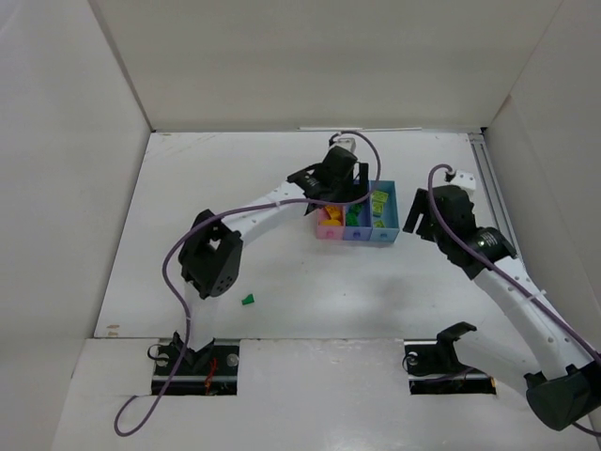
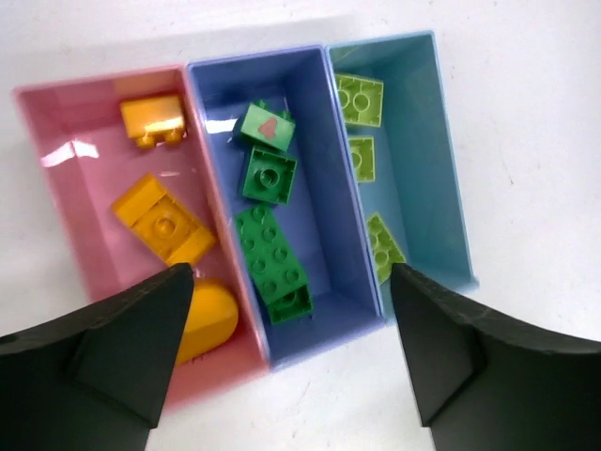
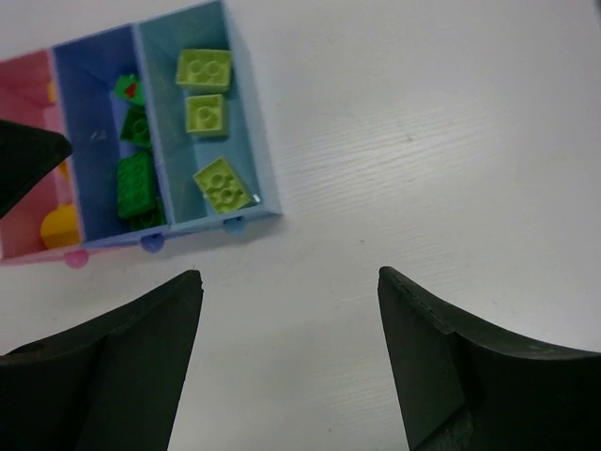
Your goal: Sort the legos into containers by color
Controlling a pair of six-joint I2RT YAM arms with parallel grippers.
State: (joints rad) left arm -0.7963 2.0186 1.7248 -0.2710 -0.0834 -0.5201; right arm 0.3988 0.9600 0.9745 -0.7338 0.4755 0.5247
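Three joined bins stand at mid-table: pink [image 2: 75, 207], medium blue [image 2: 324, 197], light blue [image 2: 418, 160]. The pink bin holds orange-yellow legos [image 2: 164, 221], the medium blue one dark green legos [image 2: 272, 258], the light blue one lime legos [image 2: 360, 99]. One dark green lego [image 1: 249, 300] lies loose on the table, near the left arm's elbow. My left gripper [image 2: 291, 282] is open and empty, hovering over the bins' edge [image 1: 333, 183]. My right gripper [image 3: 289, 274] is open and empty above bare table, just right of the light blue bin [image 3: 160, 113].
White walls [image 1: 94, 141] enclose the table on three sides. A purple cable [image 1: 174, 254] loops along the left arm. Two cut-outs at the near edge [image 1: 192, 362] hold the arm bases.
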